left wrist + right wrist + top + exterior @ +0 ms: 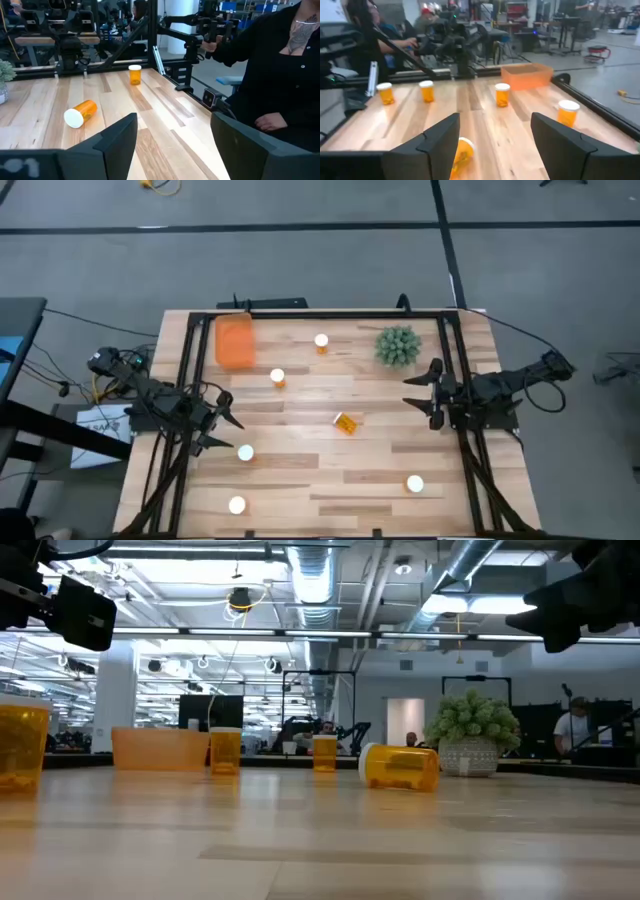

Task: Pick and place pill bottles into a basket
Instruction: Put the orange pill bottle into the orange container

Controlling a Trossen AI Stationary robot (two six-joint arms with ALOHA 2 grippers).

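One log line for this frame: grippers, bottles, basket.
left gripper: open, idle | right gripper: open, moving | pill bottles: all on table | basket: no bottle visible

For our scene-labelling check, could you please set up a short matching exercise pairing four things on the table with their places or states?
Things:
1. basket
2. plant
3. tipped bottle
4. left hand

Places or states:
A. lying on its side mid-table
B. far left corner area
C. open, at the left edge
D. far right, near the right hand

Pairs: 1-B, 2-D, 3-A, 4-C
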